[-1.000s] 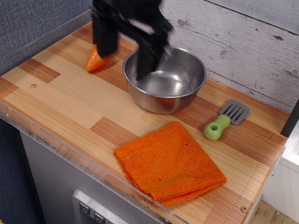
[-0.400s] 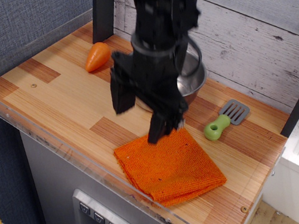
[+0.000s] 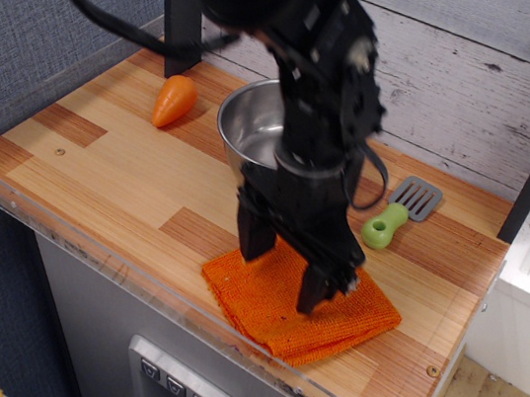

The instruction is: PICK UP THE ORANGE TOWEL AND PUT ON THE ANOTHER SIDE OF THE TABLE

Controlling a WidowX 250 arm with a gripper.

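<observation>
While my gripper (image 3: 283, 266) hangs spread wide over the orange towel (image 3: 278, 310) by the table's (image 3: 100, 164) front edge, holding nothing, bowl (image 3: 246, 126) and spatula (image 3: 397, 213) sit behind.

The tool (image 3: 283, 273) has swung from the bowl (image 3: 254, 125) down onto the orange towel (image 3: 268, 309).

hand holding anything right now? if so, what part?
Nothing held. The hand is open, jaws spread over the middle of the orange towel, which lies flat on the table. Whether the fingertips touch the cloth cannot be told.
</observation>
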